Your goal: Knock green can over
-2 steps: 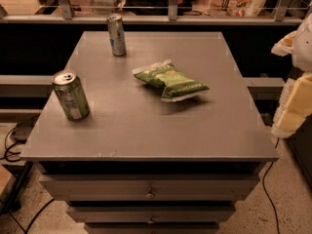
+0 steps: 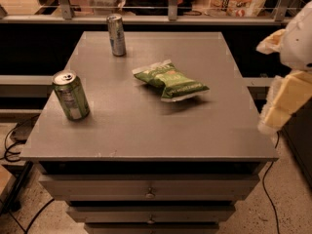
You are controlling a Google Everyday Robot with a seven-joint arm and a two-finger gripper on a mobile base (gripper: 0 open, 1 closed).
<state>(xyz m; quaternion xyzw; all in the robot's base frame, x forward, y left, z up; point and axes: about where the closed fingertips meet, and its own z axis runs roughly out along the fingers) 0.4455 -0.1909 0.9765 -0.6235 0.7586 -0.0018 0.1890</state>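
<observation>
1. The flat grey metal cabinet top stood before a railing.
2. The green patterned drink can stood upright near its left edge, not yet toppled.
3. The pale gripper hung beyond the right edge, well apart; I couldn't tell its opening.

The gripper hangs at the view's far right edge

claw: right edge, cut off | cabinet: bottom cropped
</observation>
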